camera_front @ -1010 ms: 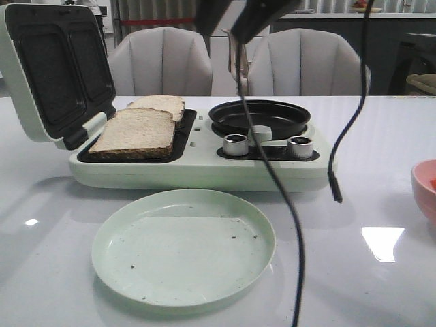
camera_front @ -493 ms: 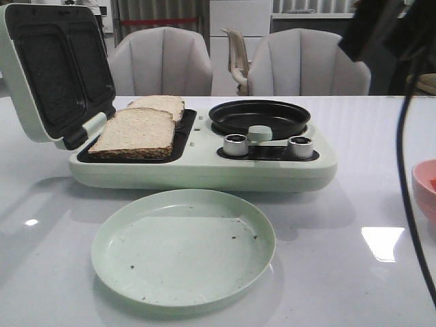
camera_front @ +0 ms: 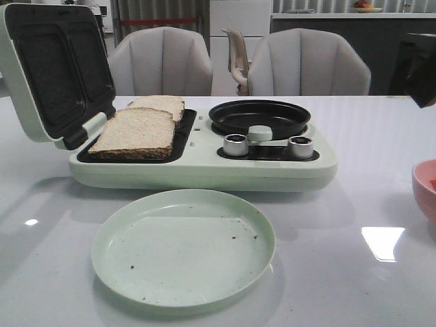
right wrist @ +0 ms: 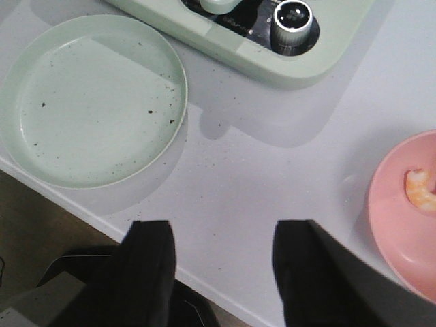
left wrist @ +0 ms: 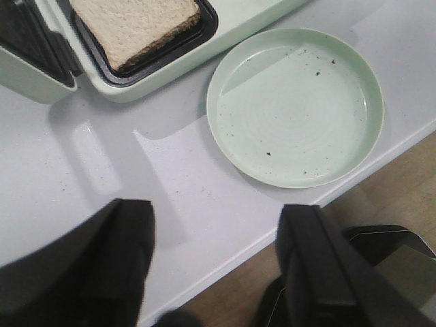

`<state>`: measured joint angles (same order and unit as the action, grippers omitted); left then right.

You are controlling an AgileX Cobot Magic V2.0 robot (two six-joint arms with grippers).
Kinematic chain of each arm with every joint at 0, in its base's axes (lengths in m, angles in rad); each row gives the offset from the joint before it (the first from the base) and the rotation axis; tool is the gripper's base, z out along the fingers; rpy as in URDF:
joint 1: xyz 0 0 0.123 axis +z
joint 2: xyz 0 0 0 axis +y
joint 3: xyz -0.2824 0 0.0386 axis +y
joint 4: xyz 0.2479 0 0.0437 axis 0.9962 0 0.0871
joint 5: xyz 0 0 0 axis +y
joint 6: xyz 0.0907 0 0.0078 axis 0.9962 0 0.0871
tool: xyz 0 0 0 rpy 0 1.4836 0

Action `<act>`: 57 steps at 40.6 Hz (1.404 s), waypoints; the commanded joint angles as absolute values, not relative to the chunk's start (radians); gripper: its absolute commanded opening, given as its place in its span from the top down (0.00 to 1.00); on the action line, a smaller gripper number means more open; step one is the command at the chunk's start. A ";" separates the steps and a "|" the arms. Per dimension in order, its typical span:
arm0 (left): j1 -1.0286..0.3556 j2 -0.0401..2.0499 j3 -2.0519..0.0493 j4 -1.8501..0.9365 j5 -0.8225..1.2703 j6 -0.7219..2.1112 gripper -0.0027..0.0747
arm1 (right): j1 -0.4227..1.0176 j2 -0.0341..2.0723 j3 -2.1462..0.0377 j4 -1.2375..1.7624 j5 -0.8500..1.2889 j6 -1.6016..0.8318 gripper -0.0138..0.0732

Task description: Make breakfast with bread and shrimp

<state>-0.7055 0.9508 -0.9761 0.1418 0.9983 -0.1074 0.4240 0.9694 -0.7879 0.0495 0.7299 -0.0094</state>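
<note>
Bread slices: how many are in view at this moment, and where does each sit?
2. The near slice lies in the front bay of the open sandwich maker; the far slice lies behind it, partly hidden. Nothing suggests more, though the rear bay is not fully visible.

Soft overhead light, glare patch on glossy table, slight blur.

The bread is pale with brown crusts. The sandwich maker is light green with black plates. The plate is light green with dark specks. The bowl is pink, holding a pinkish-orange shrimp.
</note>
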 commanded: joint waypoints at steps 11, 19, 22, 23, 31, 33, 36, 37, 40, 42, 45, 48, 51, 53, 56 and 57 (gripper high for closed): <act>-0.469 1.142 -1.210 0.289 1.017 -0.106 0.83 | 0.418 0.952 -0.814 0.044 0.666 -0.009 0.32; -0.210 1.295 -1.336 0.270 1.011 -0.027 0.83 | 0.418 0.952 -0.814 0.044 0.666 -0.009 0.32; -0.118 1.353 -1.394 0.219 1.011 0.015 0.83 | 0.418 0.952 -0.814 0.044 0.666 -0.009 0.32; -0.082 1.376 -1.412 0.186 1.011 0.038 0.83 | 0.418 0.952 -0.814 0.044 0.666 -0.009 0.32; 0.155 1.545 -1.572 -0.190 0.975 0.200 0.83 | 0.418 0.952 -0.814 0.044 0.666 -0.009 0.32; 0.190 1.581 -1.598 -0.281 0.971 0.236 0.83 | 0.418 0.952 -0.814 0.044 0.666 -0.009 0.32; 0.225 1.641 -1.636 -0.396 0.969 0.271 0.83 | 0.418 0.952 -0.814 0.044 0.666 -0.009 0.32; 0.228 1.663 -1.649 -0.427 0.966 0.283 0.83 | 0.418 0.952 -0.814 0.044 0.666 -0.009 0.32; 0.228 1.714 -1.677 -0.468 0.960 0.290 0.84 | 0.418 0.952 -0.814 0.044 0.666 -0.009 0.32; 0.220 1.742 -1.688 -0.492 0.950 0.290 0.84 | 0.418 0.952 -0.814 0.044 0.666 -0.009 0.32; 0.205 1.774 -1.696 -0.528 0.940 0.290 0.84 | 0.418 0.952 -0.814 0.044 0.666 -0.009 0.32; 0.185 1.795 -1.696 -0.574 0.922 0.290 0.84 | 0.418 0.952 -0.814 0.044 0.666 -0.009 0.32; 0.161 1.802 -1.696 -0.620 0.907 0.297 0.84 | 0.418 0.952 -0.814 0.044 0.666 -0.009 0.32; 0.145 1.802 -1.696 -0.643 0.904 0.320 0.84 | 0.418 0.952 -0.814 0.044 0.666 -0.009 0.32; 0.123 1.802 -1.700 -0.691 0.908 0.374 0.84 | 0.418 0.952 -0.814 0.044 0.666 -0.009 0.32; 0.117 1.802 -1.702 -0.707 0.911 0.388 0.84 | 0.418 0.952 -0.814 0.044 0.666 -0.009 0.32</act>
